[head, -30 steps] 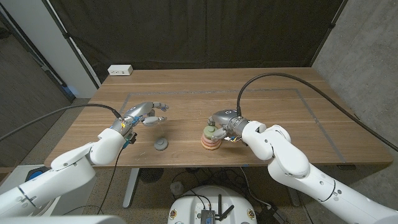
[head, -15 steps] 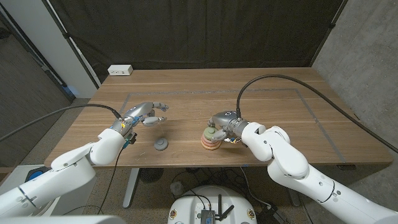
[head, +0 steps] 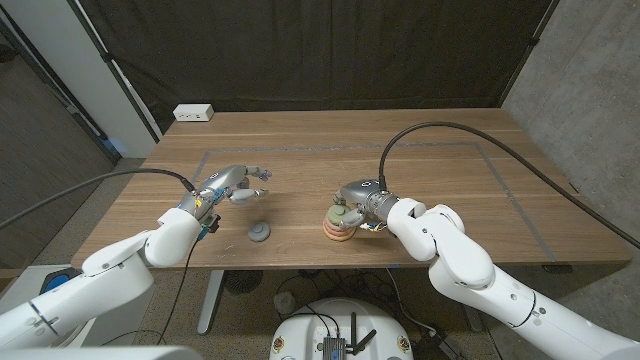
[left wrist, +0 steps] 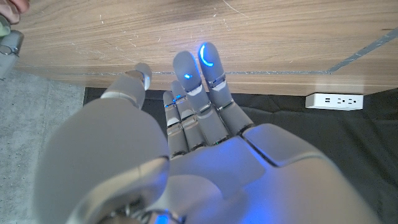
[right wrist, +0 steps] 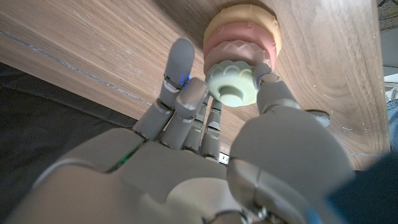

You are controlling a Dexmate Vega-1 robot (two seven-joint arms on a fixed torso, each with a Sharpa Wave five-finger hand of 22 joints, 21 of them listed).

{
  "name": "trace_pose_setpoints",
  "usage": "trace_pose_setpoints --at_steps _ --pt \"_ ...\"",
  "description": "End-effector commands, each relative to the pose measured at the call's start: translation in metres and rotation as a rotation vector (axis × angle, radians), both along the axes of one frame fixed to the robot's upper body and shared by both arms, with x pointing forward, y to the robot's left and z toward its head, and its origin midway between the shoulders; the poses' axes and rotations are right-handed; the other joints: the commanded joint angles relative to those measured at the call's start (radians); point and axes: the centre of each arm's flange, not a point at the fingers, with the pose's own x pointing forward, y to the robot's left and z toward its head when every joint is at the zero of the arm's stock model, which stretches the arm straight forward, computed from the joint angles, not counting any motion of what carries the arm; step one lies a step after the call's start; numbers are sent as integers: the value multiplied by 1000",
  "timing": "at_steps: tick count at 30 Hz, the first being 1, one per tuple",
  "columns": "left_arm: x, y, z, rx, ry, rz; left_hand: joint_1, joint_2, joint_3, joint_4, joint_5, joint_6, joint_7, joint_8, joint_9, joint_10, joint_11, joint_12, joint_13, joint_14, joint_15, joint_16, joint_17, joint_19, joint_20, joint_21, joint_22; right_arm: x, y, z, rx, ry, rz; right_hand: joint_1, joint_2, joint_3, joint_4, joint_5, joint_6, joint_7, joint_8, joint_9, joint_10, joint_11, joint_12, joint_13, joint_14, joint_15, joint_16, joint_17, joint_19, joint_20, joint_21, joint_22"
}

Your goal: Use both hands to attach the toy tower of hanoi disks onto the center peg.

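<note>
A stack of yellow and pink disks [head: 338, 230] stands near the table's front middle, with a pale green disk [head: 339, 212] on top of it. My right hand [head: 362, 197] is at the stack. In the right wrist view its thumb and fingers [right wrist: 188, 89] pinch the green disk [right wrist: 232, 81] from both sides, above the pink and yellow disks [right wrist: 242, 38]. A small grey disk [head: 259, 233] lies alone on the table to the left of the stack. Behind the grey disk my left hand [head: 233, 185] hovers with its fingers [left wrist: 208, 62] spread, holding nothing.
A white power strip [head: 193, 113] lies at the table's far left corner and shows past the table edge [left wrist: 334, 99]. Grey tape lines [head: 400, 148] mark a rectangle on the wooden table [head: 450, 170]. Dark curtains hang behind.
My right forearm has eased slightly to the left while the hand stays at the green disk. The left hand and the grey disk have not moved.
</note>
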Motion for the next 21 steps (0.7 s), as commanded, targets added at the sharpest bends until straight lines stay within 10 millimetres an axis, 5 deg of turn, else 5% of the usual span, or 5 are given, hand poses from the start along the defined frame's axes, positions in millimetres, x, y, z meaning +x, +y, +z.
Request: trace_pose_setpoints --at_steps 1,15,21 --pt "1 1 -2 -8 2 -3 -2 -2 7 -2 4 10 -2 -3 1 7 0 0 3 11 -54 -3 1 12 -136 4 3 1 1 -2 -17 -7 -15 51 54 59 50 4 94 -98 3 5 82 -101 -8 2 -2 -1 6 2 2 -47 -6 2" --pt "2 2 -1 -5 2 -7 -1 -2 10 -2 5 11 -3 -3 1 8 0 0 5 11 -54 -2 1 12 -136 5 3 2 1 -2 -22 -15 -25 45 46 61 49 5 79 -92 -7 5 57 -96 -15 -9 -18 -2 -2 -4 -3 -47 -11 1" --pt "3 2 -1 -6 1 -7 -1 -2 10 -2 5 12 -2 -3 1 8 0 -1 4 11 -54 -2 1 11 -136 5 3 2 -1 -2 -35 -10 -32 37 23 59 47 7 9 -79 -35 7 -12 -78 -26 -24 -38 -2 -11 -7 -10 -47 -16 3"
